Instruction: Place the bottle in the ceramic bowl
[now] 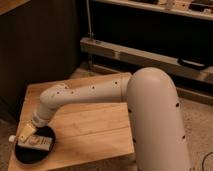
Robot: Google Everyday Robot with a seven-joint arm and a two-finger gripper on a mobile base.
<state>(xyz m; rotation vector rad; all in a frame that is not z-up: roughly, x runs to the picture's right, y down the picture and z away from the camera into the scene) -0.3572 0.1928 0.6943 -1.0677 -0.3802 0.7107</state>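
Note:
The ceramic bowl (44,153), a shallow glossy black dish, sits at the front left corner of the wooden table. The pale cream bottle (38,143) lies on its side inside the bowl, with its small whitish cap (11,138) pointing left over the rim. My gripper (26,134) hangs right over the left part of the bottle, at the end of the white arm that reaches down from the right. Its jaws stand open, close to the bottle's neck end. The bottle's body rests on the bowl's floor.
The light wooden table (90,125) carries the bowl. My large white arm housing (155,120) fills the right side. A dark cabinet (40,45) stands behind the table, and a metal shelf rail (150,55) runs along the back right.

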